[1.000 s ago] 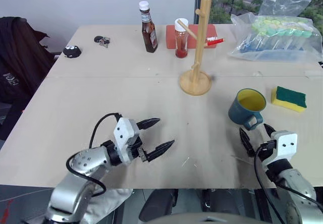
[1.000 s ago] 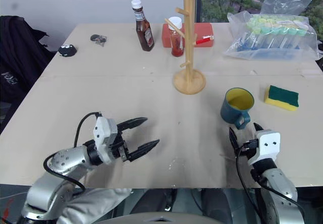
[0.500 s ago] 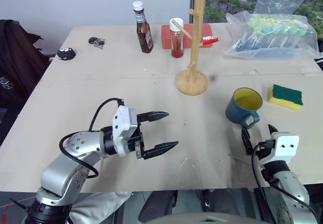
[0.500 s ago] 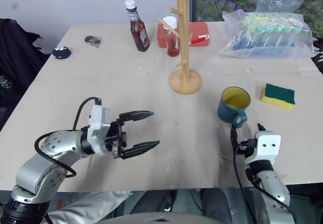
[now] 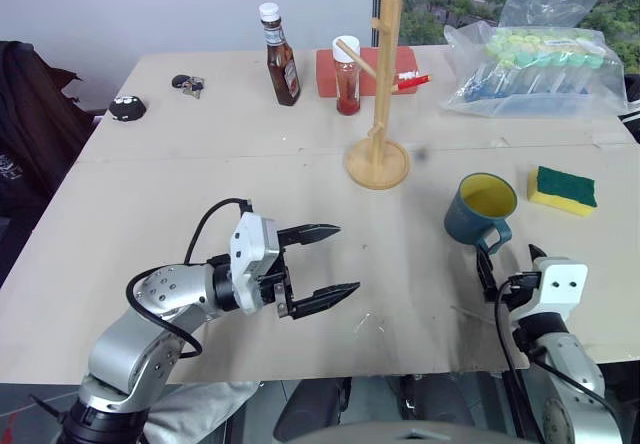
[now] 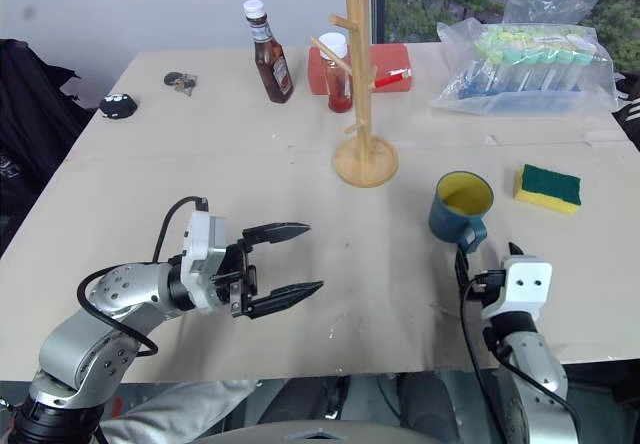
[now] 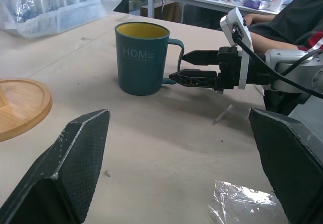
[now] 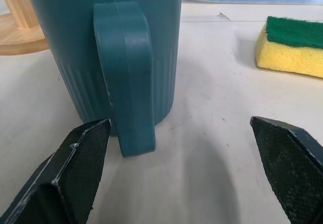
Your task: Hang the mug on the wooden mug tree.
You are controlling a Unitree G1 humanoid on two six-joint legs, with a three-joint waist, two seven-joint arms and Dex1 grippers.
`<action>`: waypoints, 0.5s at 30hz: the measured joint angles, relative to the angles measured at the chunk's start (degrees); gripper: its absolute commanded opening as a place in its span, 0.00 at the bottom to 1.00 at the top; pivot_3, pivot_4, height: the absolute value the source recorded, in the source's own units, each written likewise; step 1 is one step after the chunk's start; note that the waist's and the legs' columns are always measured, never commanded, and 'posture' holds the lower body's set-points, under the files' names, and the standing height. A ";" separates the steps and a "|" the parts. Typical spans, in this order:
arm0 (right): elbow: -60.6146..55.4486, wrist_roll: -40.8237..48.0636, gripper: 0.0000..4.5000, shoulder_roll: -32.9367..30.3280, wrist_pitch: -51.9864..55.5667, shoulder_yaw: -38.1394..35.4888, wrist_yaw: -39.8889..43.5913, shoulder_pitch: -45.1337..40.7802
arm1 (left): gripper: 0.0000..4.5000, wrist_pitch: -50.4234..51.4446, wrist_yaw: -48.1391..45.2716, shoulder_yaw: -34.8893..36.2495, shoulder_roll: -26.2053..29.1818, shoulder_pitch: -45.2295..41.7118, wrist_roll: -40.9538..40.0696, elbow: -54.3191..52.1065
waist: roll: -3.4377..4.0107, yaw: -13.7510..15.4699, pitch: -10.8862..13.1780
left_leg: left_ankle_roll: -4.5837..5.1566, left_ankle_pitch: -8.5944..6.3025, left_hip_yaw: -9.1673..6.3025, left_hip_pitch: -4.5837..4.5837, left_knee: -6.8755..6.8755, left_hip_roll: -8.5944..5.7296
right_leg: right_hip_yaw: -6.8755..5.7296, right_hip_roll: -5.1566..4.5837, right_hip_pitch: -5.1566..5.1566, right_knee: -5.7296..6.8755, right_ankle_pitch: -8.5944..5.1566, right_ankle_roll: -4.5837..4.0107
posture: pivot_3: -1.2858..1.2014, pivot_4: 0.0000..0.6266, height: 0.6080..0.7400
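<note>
Right wrist view, fingers (image 8: 75, 173) wide, mug (image 8: 106, 47) unheld

Mug (image 7: 142, 57) side – reads "HOME" – no other legible txt.

The fist-sized ceramic mug (image 5: 481, 209) is dusty blue-teal outside and yellow inside, with fine vertical ribbing low on its wall and the word HOME in a paler tone on its side. The tall wooden mug tree (image 5: 379, 94) is pale honey wood, post and round base alike. The rectangular sponge (image 5: 562, 188) is yellow with a dark green top. The glass sauce bottle (image 5: 280, 56) is dark brown with a white cap; the small spice jar (image 5: 346, 77) holds red-orange contents under a white lid. The flat box (image 5: 402, 67) behind it is red. The broad table (image 5: 200, 194) is light beige. Both grippers' fingers (image 5: 318, 232) are black, on white housings.
</note>
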 measured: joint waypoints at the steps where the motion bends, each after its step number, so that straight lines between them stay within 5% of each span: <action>1: 0.14 -0.26 0.99 0.08 -0.13 0.11 -0.16 -0.15 | 1.00 0.00 0.00 0.00 0.00 0.00 0.00 0.00 | 0.00 0.00 0.00 | 0.00 0.00 0.01 0.00 0.00 0.00 | 0.00 0.00 0.00 0.00 0.00 0.00 | 0.52 0.24 1.00; 3: 0.57 -0.54 0.91 0.47 -0.32 0.14 -0.50 -0.47 | 1.00 0.00 -0.01 0.00 0.01 0.00 0.00 0.00 | 0.00 0.00 0.00 | 0.00 0.00 0.03 0.01 0.00 0.01 | 0.02 0.01 0.00 0.00 0.00 0.00 | 0.52 0.24 1.00; 9: 1.12 -1.06 0.44 0.91 -1.02 0.28 -0.66 -1.15 | 1.00 0.00 -0.03 0.00 0.02 0.07 0.00 -0.02 | -0.01 -0.02 -0.01 | 0.00 0.00 0.07 0.04 -0.02 0.02 | 0.06 0.03 0.00 0.01 0.00 0.00 | 0.52 0.24 1.00; 13: 1.19 -1.29 0.00 1.03 -1.03 0.24 -0.92 -1.34 | 1.00 0.00 0.02 0.02 0.01 0.25 -0.01 -0.02 | -0.01 -0.01 -0.01 | 0.00 0.00 0.11 0.05 -0.04 0.02 | 0.09 0.03 0.00 0.00 0.00 0.00 | 0.52 0.24 1.00; 15: 1.40 -1.48 0.00 0.84 -1.06 0.43 -0.74 -1.74 | 1.00 0.01 0.09 0.02 0.00 0.35 -0.01 -0.03 | -0.03 -0.04 -0.02 | 0.00 0.00 0.13 0.06 -0.04 0.04 | 0.11 0.04 -0.01 0.01 0.00 0.00 | 0.52 0.24 1.00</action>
